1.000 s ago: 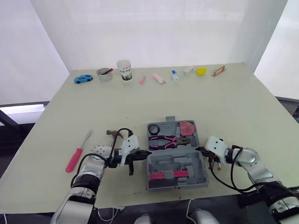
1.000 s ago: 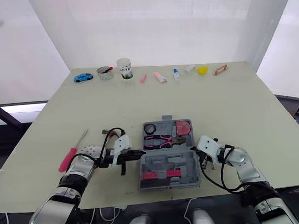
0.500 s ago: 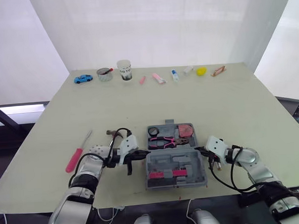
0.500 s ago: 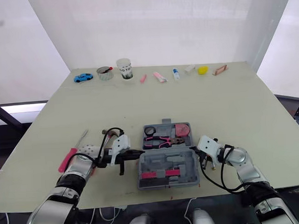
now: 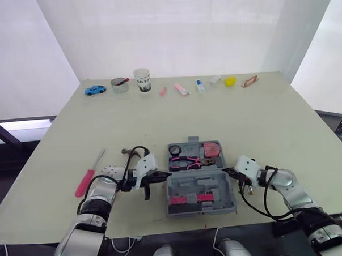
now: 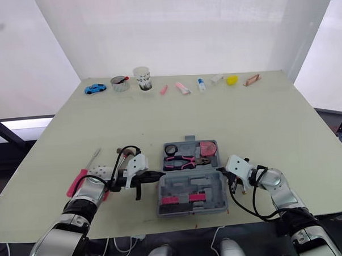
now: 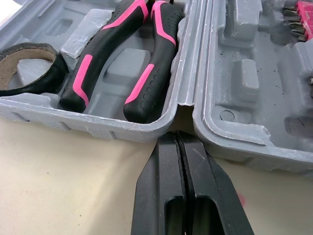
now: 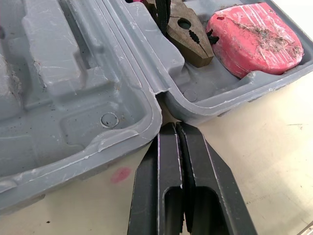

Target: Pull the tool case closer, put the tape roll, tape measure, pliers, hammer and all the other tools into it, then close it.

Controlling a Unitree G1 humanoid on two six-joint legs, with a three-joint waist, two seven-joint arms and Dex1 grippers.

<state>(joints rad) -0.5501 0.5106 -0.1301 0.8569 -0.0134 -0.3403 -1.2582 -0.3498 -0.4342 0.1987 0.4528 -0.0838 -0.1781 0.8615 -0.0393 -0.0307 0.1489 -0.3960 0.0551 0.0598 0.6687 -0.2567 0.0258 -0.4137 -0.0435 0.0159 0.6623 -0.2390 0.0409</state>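
Observation:
The grey tool case [image 5: 190,186] lies open near the table's front edge. Its far half holds the black tape roll [image 7: 46,81], the pink-and-black pliers [image 7: 98,58] and the pink tape measure [image 8: 257,32]. Pink bit holders sit in the near half. My left gripper [image 7: 178,134] is shut, its tips at the hinge gap on the case's left side. At the right hinge gap my right gripper [image 8: 174,126] is also shut and holds nothing. The hammer [image 5: 128,152] lies just behind my left arm. A pink-handled screwdriver [image 5: 85,181] lies further left.
Along the far edge stand a blue toy car [image 5: 95,90], a tin [image 5: 120,85], a paper cup [image 5: 141,80], a small bottle [image 5: 199,86], a yellow object [image 5: 230,81] and a clip [image 5: 249,81]. Bare table separates them from the case.
The case looks a little shorter front to back than a second ago. My left gripper has drawn back slightly to the left. The right gripper has stayed put.

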